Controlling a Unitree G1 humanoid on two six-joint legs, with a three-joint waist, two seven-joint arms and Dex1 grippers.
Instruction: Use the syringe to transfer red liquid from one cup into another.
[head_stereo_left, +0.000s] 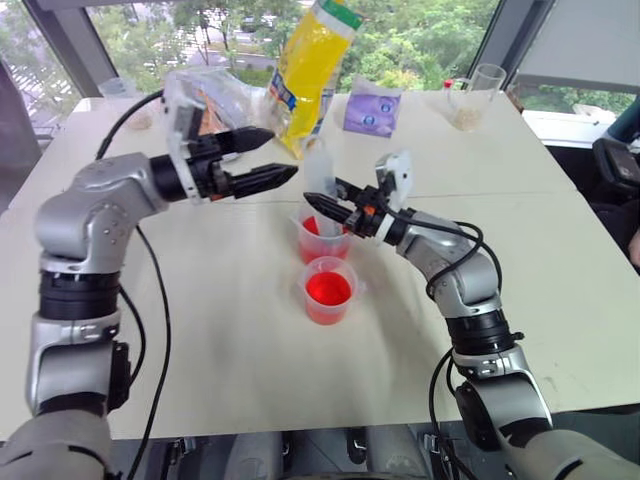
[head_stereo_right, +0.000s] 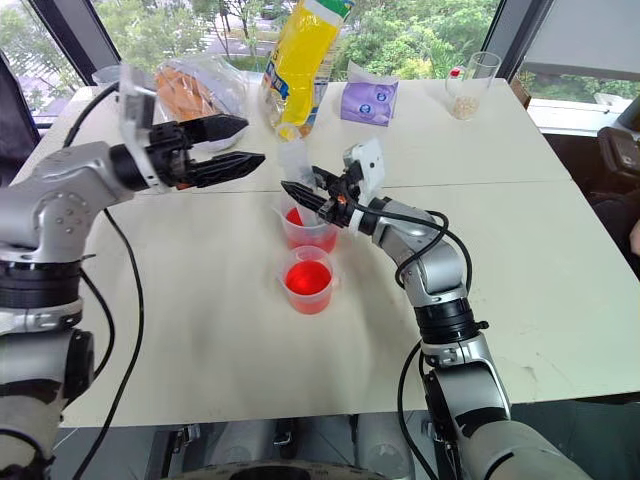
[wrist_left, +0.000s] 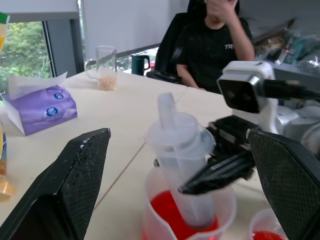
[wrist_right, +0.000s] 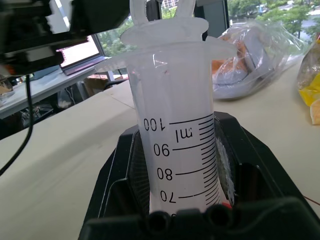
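Currently the syringe (wrist_left: 181, 160) stands nearly upright, tip down inside the far cup (head_stereo_left: 322, 238), with its long axis vertical and its plunger (wrist_left: 167, 106) pointing up, apparently pushed well in. The right pincer (head_stereo_left: 322, 205) is clenched on the clear barrel at mid-height, above the cup rim. The left pincer (head_stereo_left: 262, 161) is released, jaws spread wide, and sits to the left of the plunger top without touching it.

Handling notes, as judgement: the barrel is stiff, light, smooth plastic and likely slippery under a side grip; it will gain some weight as red liquid (head_stereo_left: 329, 289) is drawn in. Hold the barrel around its middle, as done now, and take the plunger at its top end with the free pincer. Pull along the vertical axis only; side load could tip the light cup.

The near cup (head_stereo_left: 329, 291) stands just in front of the far one, on the white surface (head_stereo_left: 560, 250).
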